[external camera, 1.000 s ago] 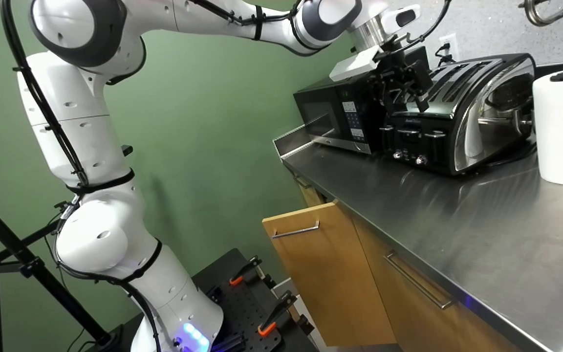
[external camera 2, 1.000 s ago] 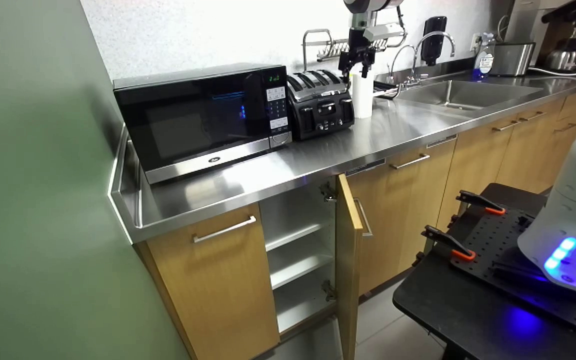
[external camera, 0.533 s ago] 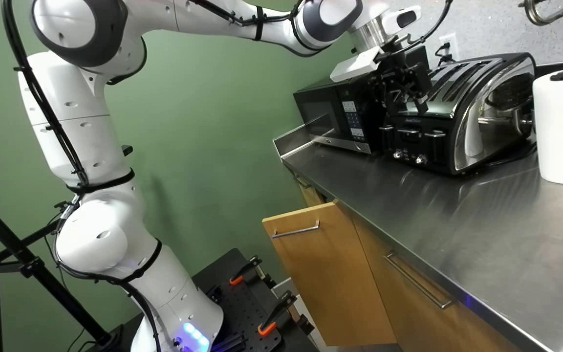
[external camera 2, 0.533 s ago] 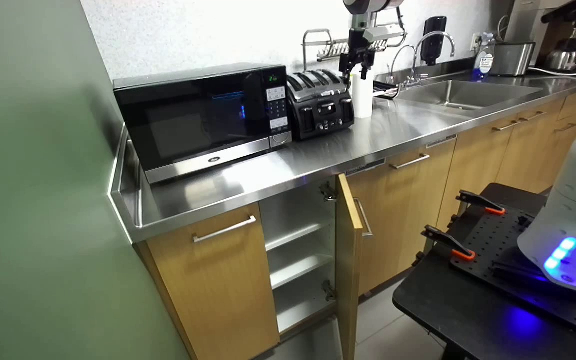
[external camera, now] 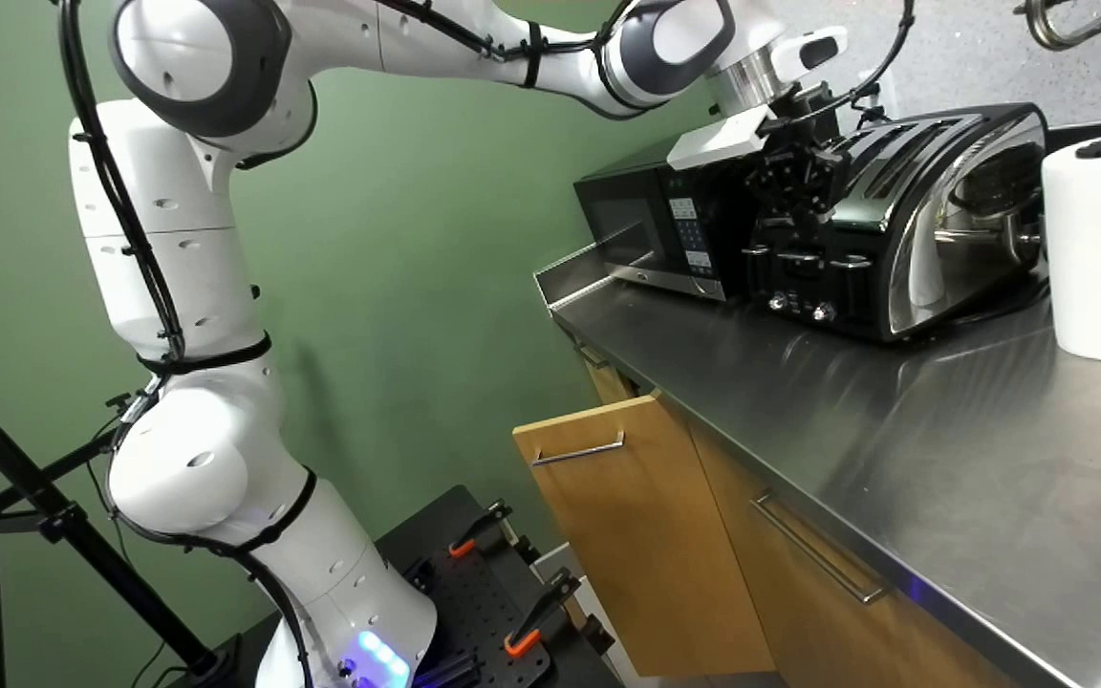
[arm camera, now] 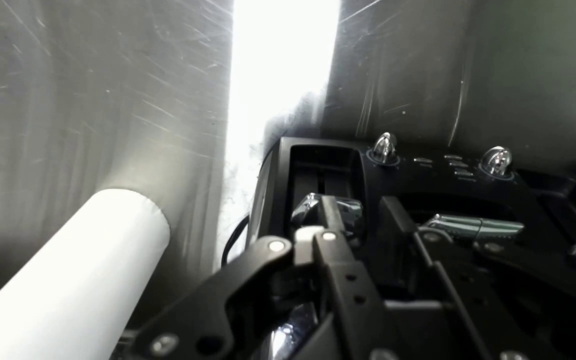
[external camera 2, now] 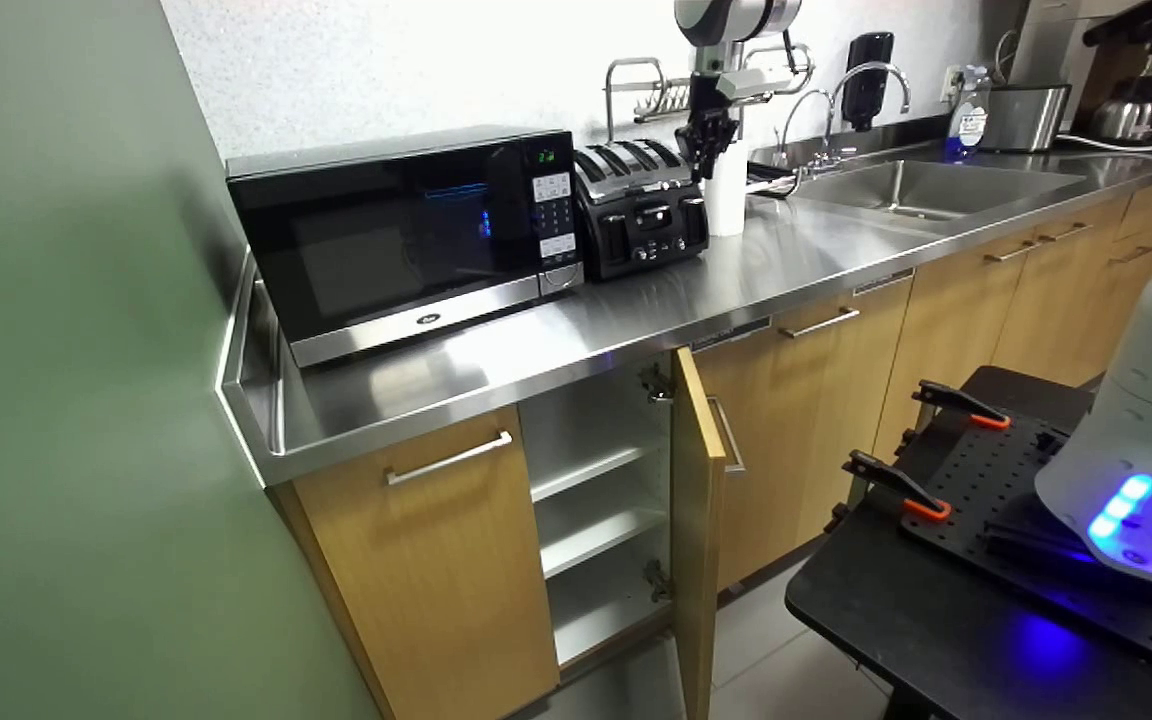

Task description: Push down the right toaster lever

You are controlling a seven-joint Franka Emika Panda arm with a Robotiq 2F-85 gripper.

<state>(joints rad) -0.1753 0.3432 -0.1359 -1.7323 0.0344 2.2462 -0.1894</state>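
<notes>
Toaster (external camera 2: 639, 222) on bench (external camera 2: 616, 312), right of microwave (external camera 2: 386, 240); gripper (arm camera: 363, 212) slightly parted, holding nothing, lined up with right lever (arm camera: 351, 212) in wrist view, presumably placed there to press it down, contact unclear

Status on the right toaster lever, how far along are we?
Done: the gripper is at the front of the toaster, on the right lever's side.

In hand: lining up. In the wrist view, one fingertip overlaps that lever, fingers apart; whether it touches is unclear.

Left: apparently the whole press. The lever sits high, with its slot showing beneath it.
</notes>
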